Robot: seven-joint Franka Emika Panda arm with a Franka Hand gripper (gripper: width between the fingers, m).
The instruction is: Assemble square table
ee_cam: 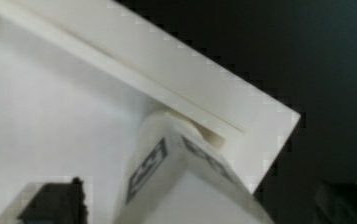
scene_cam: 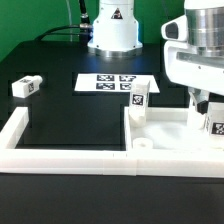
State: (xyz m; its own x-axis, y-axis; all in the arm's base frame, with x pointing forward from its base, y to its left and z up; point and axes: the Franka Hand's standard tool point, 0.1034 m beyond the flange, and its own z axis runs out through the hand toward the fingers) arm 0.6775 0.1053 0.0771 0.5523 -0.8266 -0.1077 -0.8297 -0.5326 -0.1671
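1. Fingers (ee_cam: 50, 203) parted wide, released, clasping nothing; between them, clear of both pads, an upright table leg (ee_cam: 184, 172).
2. Beneath the fingers, the square tabletop (ee_cam: 59, 100), with that leg near its corner.
3. Likely hazard: the leg, if not yet screwed home, tipped or twisted askew by a pad brushing it on the way up; probable cause, a lift off the vertical.
4. Only in the exterior view: a second upright leg (scene_cam: 140, 100) on the same slab, away from the fingers; a loose leg (scene_cam: 21, 86) well apart, left of the marker board (scene_cam: 115, 83); the border wall (scene_cam: 60, 155).
5. Only in the wrist view: the gap on either side of the leg.
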